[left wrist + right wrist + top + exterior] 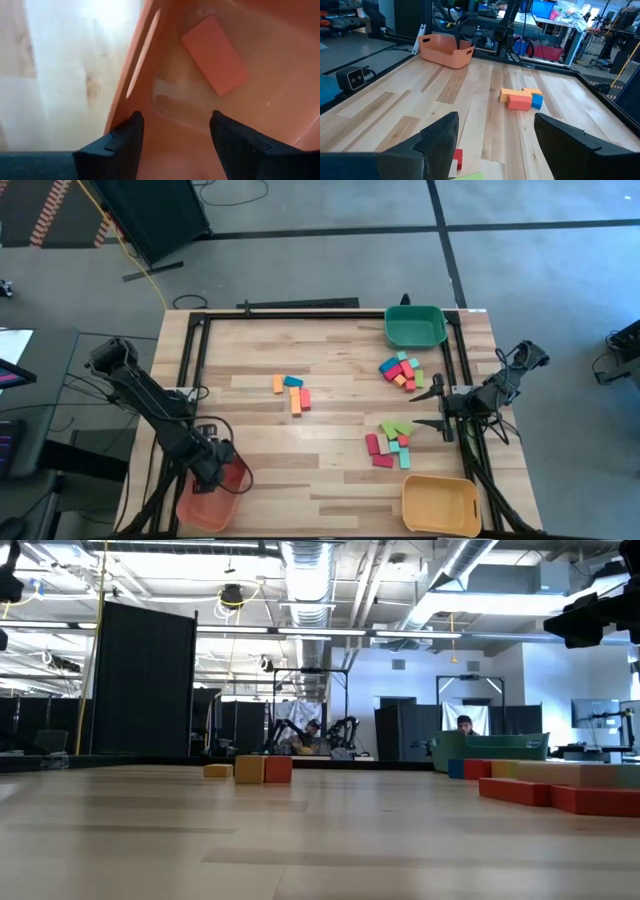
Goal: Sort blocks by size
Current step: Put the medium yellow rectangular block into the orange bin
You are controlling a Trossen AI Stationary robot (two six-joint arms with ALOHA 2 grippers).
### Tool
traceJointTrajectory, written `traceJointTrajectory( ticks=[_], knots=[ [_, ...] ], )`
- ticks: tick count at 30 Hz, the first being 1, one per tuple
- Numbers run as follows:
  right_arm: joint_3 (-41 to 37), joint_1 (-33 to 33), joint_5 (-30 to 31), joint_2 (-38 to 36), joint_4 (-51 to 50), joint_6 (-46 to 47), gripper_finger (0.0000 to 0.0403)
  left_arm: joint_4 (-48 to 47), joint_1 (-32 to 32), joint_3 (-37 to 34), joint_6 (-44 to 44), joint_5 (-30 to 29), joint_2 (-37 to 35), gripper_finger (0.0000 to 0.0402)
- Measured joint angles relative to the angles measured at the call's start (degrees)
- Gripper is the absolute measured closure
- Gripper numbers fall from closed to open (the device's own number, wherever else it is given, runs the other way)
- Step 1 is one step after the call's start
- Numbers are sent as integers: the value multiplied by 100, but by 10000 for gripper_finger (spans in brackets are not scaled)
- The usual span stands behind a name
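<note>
The blocks lie on the wooden table in three groups: orange, teal and red ones mid-table (291,392), a mixed cluster (402,370) near the green tray, and another cluster (390,442) nearer the front. My left gripper (218,465) is open over the salmon tray (205,505). In its wrist view its fingers (175,137) stand above the tray floor, where a pink bar (215,54) lies flat. My right gripper (432,405) is open and empty between the two right clusters. Its wrist view (495,140) looks toward the mid-table blocks (521,98).
A green tray (415,326) stands at the far right and a yellow tray (440,505) at the near right. A black frame (190,350) runs along the table's left, far and right edges. Bare wood lies between the mid-table blocks and the salmon tray.
</note>
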Motion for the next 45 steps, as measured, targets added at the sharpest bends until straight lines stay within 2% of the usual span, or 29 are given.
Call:
traceJointTrajectory(
  ticks=[5, 10, 13, 18, 21, 28, 35, 40, 45],
  knots=[
    [0, 0, 0, 0, 0, 0, 112, -98, 48, 197, 185, 36, -41, 183],
    [0, 1, 0, 0, 0, 0, 112, -114, 196, 773, 535, -81, -325, 182],
    [0, 2, 0, 0, -2, -2, 112, -113, 358, 1157, 1025, -717, -540, 182],
    [0, 1, 0, 0, 0, 0, 112, -354, 852, 1372, 2141, -2500, -708, 182],
    [0, 2, 0, 0, 0, 0, 112, -312, 1454, 1215, 2875, -2912, -708, 182],
    [-1, 0, 0, 0, 0, 0, 112, 713, 3163, 476, 4560, -2892, -693, 166],
    [0, 0, 0, 0, 0, 0, 112, 1787, 4647, -161, 5347, -2297, -609, 104],
    [0, 0, 0, -1, 6, 0, 112, 2308, 5331, -363, 5705, -1908, -330, 62],
    [0, 2, -1, 0, -6, 0, 112, 2828, 5718, -363, 6021, -1444, 202, 37]
  ],
)
